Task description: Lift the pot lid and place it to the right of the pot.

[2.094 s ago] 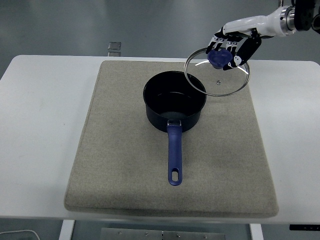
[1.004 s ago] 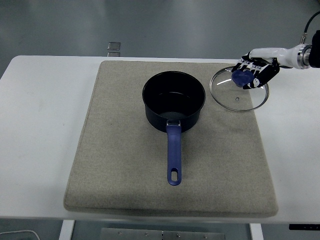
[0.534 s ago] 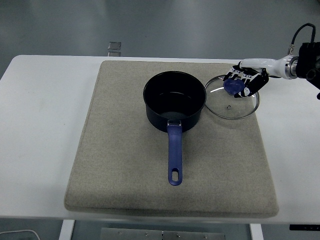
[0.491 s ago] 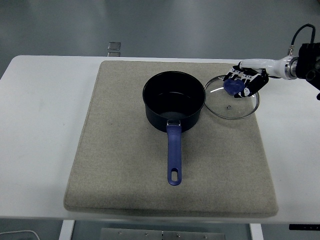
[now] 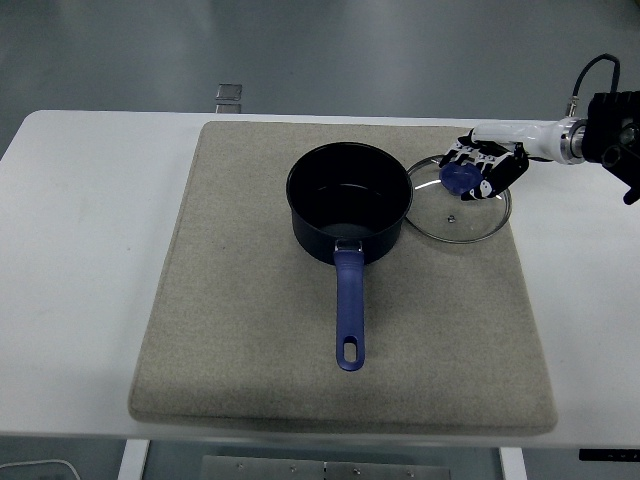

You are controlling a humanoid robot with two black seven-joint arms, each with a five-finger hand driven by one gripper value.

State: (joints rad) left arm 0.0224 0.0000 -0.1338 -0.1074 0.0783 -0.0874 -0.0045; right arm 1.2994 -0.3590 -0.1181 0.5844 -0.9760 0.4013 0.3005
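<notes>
The white surface [image 5: 70, 300] carries a large grey-beige mat [image 5: 250, 350], whose near edge runs close to the surface's near edge. Taking the pot [image 5: 349, 203] as the landmark: it stands upright and open on the mat, a dark blue saucepan with a dark interior. Its blue handle [image 5: 348, 310] runs from the pot's near wall straight toward the near edge of the mat and ends in a hanging hole.

Just to the right of the pot, almost touching its rim, the glass pot lid [image 5: 458, 198] lies on the mat with its metal rim showing as a thin ring; whether the whole rim is down flat cannot be told. A small vent fitting shows in the glass on its near side. The lid's blue knob [image 5: 461, 178] sits toward the far side of the ring as seen from above.

The right hand [image 5: 482, 168] reaches in from the right, past the lid's far right edge, on a white forearm with a black joint at the picture's edge. Its fingers [image 5: 476, 186] are curled around the blue knob, gripping it.

Beyond the pot, past the far edge of the surface, a small grey metal bracket [image 5: 229, 94] shows against the dark floor.
</notes>
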